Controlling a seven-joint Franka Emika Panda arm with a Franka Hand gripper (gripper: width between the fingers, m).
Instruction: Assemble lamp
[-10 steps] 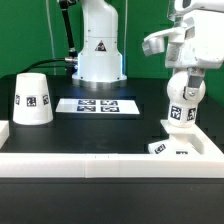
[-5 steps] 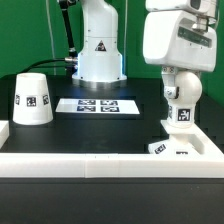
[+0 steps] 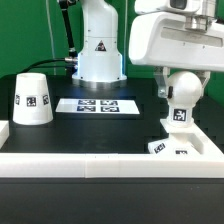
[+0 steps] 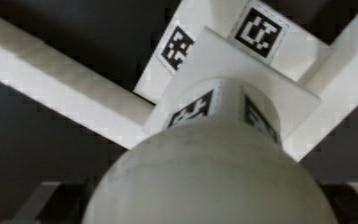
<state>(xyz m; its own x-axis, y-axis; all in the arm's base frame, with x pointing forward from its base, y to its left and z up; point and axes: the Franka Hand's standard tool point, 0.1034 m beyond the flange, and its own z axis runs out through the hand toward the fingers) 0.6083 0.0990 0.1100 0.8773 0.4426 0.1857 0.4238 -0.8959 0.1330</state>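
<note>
White cone shade [image 3: 30, 98] stands wide end down on the black surface [image 3: 110, 128], well away from the jaws towards the exterior view's left. The marker board [image 3: 98, 105] lies flat between the shade and the jaws, nearer the shade. Further right, the jaws hang from the arm's big white hand [image 3: 175, 38] and straddle the bulb [image 3: 182, 90]. Its ball sits between them and its tagged stem [image 3: 180, 115] points down beneath them. In the wrist view the ball fills the whole space between them, yet I cannot tell whether they press on it. Just below the jaws the blocky base [image 3: 168, 148] sits in the corner of the white rail [image 3: 80, 160], with the stem reaching down towards it; whether the two meet is unclear
</note>
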